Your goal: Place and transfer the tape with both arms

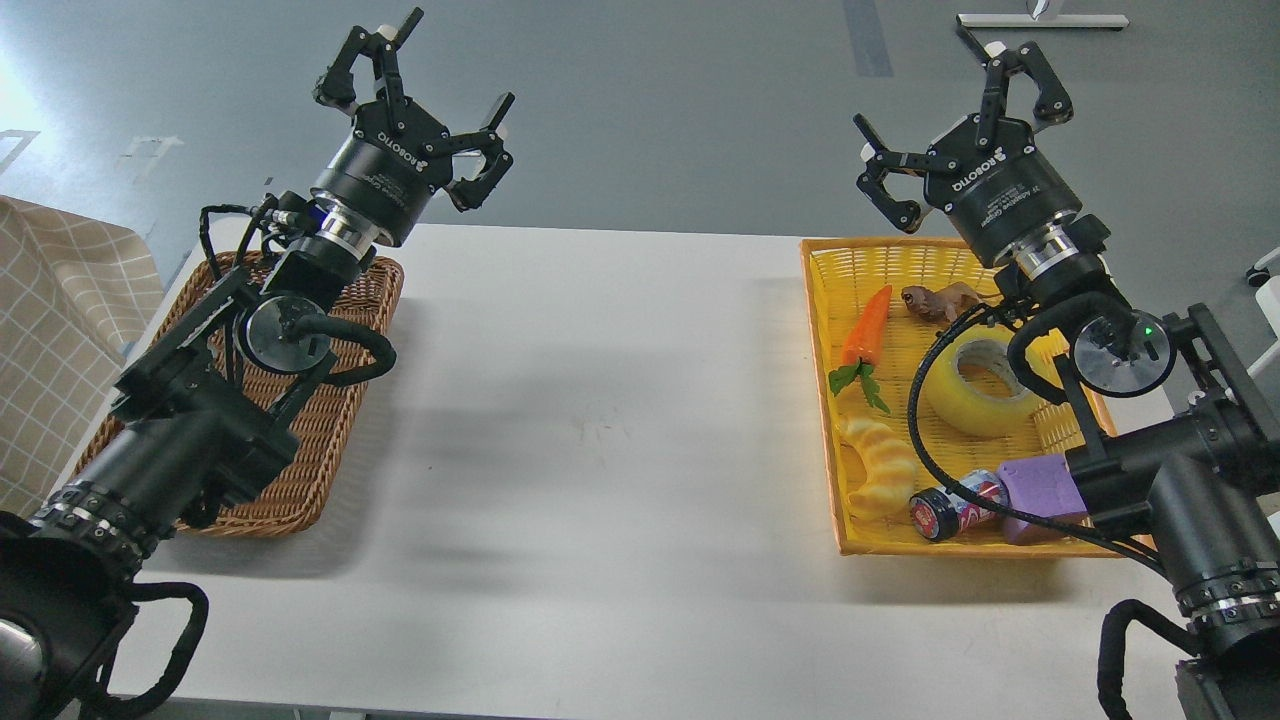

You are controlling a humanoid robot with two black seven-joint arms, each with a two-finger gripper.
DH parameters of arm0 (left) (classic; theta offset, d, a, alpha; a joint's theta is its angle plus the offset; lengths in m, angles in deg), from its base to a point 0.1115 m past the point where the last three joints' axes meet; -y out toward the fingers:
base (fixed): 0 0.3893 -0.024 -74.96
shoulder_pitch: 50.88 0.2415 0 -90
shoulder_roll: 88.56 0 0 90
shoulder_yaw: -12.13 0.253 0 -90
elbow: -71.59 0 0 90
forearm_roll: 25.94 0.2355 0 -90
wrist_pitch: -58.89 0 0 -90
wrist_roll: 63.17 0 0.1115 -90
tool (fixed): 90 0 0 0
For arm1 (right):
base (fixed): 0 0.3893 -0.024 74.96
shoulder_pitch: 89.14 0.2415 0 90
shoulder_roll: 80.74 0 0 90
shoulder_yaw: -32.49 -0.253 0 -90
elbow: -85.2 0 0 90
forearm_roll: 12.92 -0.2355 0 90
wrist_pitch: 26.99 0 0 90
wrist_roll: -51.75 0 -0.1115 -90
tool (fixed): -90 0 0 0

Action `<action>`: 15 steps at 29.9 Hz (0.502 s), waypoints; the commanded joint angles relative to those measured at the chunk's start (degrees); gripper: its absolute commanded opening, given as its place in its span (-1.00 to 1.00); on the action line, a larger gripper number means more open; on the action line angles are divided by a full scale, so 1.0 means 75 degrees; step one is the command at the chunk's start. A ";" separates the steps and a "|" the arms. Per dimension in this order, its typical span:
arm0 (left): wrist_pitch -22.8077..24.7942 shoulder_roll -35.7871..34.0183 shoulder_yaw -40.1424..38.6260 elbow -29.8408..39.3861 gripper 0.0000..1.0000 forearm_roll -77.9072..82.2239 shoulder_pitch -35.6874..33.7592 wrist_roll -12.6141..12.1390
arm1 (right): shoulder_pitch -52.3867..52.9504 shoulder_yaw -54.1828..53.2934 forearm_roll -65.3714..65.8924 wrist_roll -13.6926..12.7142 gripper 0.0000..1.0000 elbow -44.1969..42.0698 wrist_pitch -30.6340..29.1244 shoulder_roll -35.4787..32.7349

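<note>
The tape (975, 385), a wide yellow roll with a pale core, lies flat in the yellow basket (822, 300) on the right, partly behind my right arm's cable. My right gripper (958, 105) is raised above the basket's far edge, fingers spread, holding nothing. My left gripper (425, 95) is lifted above the far end of the brown wicker basket (330, 440) on the left, also open and empty. Both grippers point away from me, well apart from the tape.
In the yellow basket lie a toy carrot (866, 325), a yellow croissant toy (880, 465), a brown toy (935, 300), a small can (950, 508) and a purple block (1040, 490). White table (600, 420) runs between the baskets. A checked cloth (60, 320) sits far left.
</note>
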 commanded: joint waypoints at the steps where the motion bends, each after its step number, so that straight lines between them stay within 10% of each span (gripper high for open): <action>1: 0.0000 -0.0003 0.0014 0.0000 0.96 -0.0001 0.0000 -0.0010 | -0.0016 0.0001 -0.0012 0.0000 1.00 -0.0009 0.0000 0.0009; 15: 0.0000 0.0009 0.0014 -0.0047 0.96 0.0011 -0.0035 -0.0010 | -0.0016 0.0001 -0.0001 0.0000 1.00 -0.0021 0.0000 -0.0002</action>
